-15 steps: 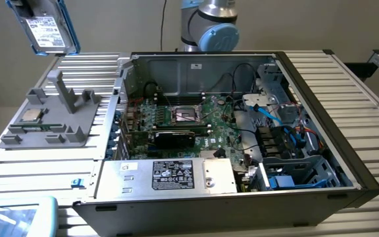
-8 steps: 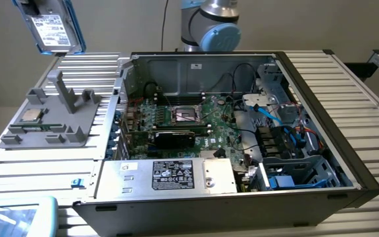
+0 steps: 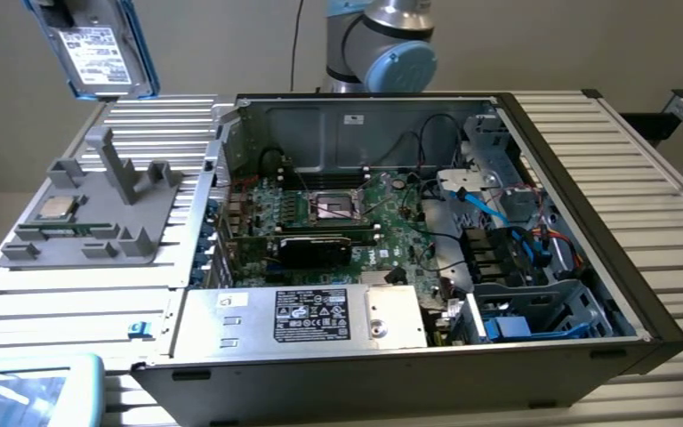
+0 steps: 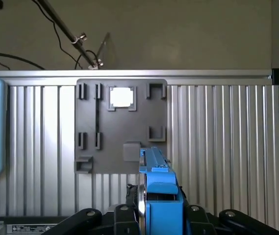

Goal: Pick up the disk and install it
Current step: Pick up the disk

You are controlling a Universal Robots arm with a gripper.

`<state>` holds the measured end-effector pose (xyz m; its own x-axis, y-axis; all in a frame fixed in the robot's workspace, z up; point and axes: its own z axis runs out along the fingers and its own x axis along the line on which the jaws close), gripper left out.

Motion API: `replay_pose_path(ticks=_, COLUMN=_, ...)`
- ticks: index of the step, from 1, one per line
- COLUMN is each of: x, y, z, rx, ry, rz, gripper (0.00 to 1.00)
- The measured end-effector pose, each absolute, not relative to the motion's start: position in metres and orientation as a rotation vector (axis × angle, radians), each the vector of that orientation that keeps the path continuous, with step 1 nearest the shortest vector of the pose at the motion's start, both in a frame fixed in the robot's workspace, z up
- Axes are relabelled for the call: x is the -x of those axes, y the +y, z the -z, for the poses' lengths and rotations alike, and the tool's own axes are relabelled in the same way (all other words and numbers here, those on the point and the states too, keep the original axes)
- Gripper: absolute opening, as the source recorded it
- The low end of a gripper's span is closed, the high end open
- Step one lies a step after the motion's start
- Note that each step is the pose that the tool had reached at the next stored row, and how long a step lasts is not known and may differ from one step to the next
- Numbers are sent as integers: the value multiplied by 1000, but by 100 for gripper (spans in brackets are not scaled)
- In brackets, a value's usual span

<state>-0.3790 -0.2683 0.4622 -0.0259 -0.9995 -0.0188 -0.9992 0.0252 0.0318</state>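
The disk (image 3: 96,49), a grey metal drive with a white barcode label and a blue carrier frame, hangs in the air at the exterior view's upper left, above the far corner of the slatted table. My gripper (image 3: 60,11) holds it from above. In the wrist view the disk's blue edge (image 4: 154,169) runs out from between the fingers, and the gripper (image 4: 157,199) is shut on it. Below it lies the grey fixture plate (image 4: 122,142).
The open computer case (image 3: 579,231) lies mid-table with its motherboard (image 3: 335,222), a silver box with a black label (image 3: 306,316) and a drive bay with blue parts (image 3: 532,316). The grey fixture plate (image 3: 92,227) holds a small silver chip (image 3: 57,206). A light-blue screen device (image 3: 21,391) sits at the near corner.
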Motion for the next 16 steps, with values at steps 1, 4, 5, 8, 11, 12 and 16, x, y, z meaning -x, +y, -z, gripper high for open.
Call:
replay_pose_path(ticks=1, x=377, y=-271, z=-463, rx=-2186, ry=-2243, rz=56, gripper=37)
replay_pose_path(ticks=4, x=371, y=-278, z=-467, rx=-2186, ry=-2243, rz=56, gripper=37)
replay_pose_path(ticks=5, x=368, y=-280, z=-469, rx=-2186, ry=-2243, rz=56, gripper=37)
replay_pose_path(ticks=8, x=359, y=-286, z=-474, rx=-2186, ry=-2243, rz=56, gripper=37)
replay_pose_path(ticks=11, x=349, y=-291, z=-480, rx=-2186, ry=-2243, rz=56, gripper=37)
replay_pose_path(ticks=12, x=346, y=-293, z=-481, rx=-2186, ry=-2243, rz=56, gripper=37)
replay_pose_path(ticks=16, x=334, y=-300, z=-488, rx=-2186, ry=-2243, rz=56, gripper=37)
